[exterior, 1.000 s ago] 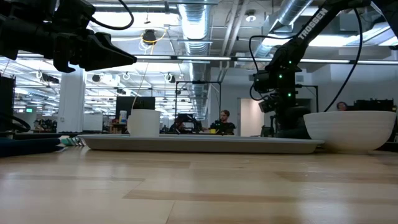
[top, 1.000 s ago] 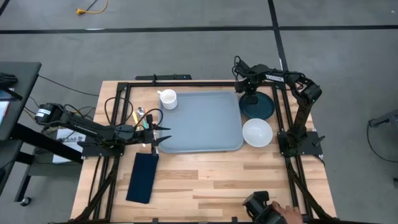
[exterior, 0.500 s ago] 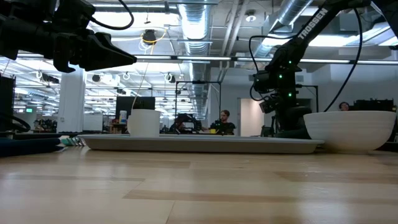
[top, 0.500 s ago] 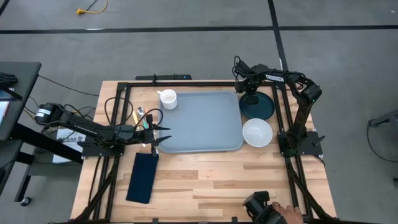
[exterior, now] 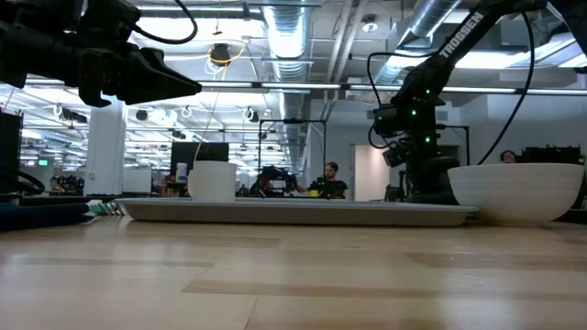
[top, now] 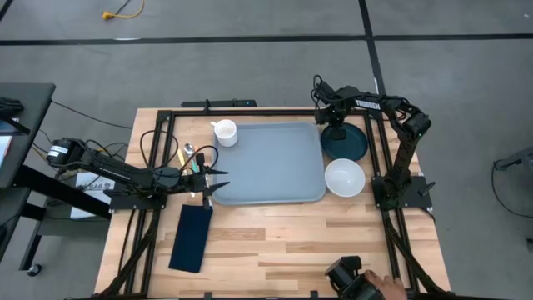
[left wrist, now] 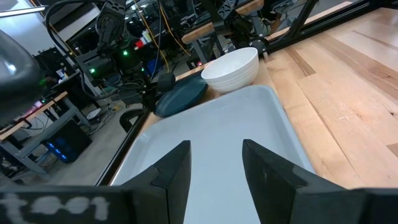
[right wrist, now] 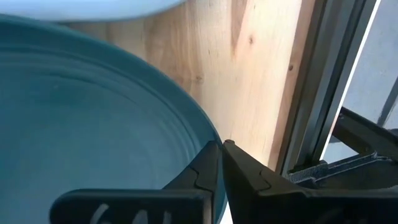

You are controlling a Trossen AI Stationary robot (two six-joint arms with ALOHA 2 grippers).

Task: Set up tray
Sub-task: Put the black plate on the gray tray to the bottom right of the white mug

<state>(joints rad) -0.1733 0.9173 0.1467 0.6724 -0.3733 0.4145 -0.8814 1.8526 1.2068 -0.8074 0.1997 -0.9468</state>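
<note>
The grey-blue tray (top: 271, 162) lies flat in the middle of the table. A dark teal plate (top: 348, 145) sits by the tray's far right corner. My right gripper (top: 335, 132) is down at the plate's far left rim, shut on it. My left gripper (top: 212, 181) hovers open over the tray's left edge, and in the left wrist view its fingers (left wrist: 177, 168) stand apart above the tray (left wrist: 211, 124). A white bowl (top: 344, 177), a white mug (top: 224, 132), a navy napkin (top: 191, 237) and cutlery (top: 190, 157) rest on the table around the tray. My right gripper pinches the plate's rim (right wrist: 210, 138) at its far left side, between the two fingertips. One finger (right wrist: 202, 171) lies over the plate's inner side and the other on its outer side. The fingers come from above, pointing down. The plate lies level.
The black frame rail (top: 376, 142) runs close along the plate's right side. The bowl (exterior: 514, 192) stands just near of the plate. A person's hand (top: 387, 287) and a dark device (top: 346, 273) are at the table's near edge. Bare wood lies near of the tray.
</note>
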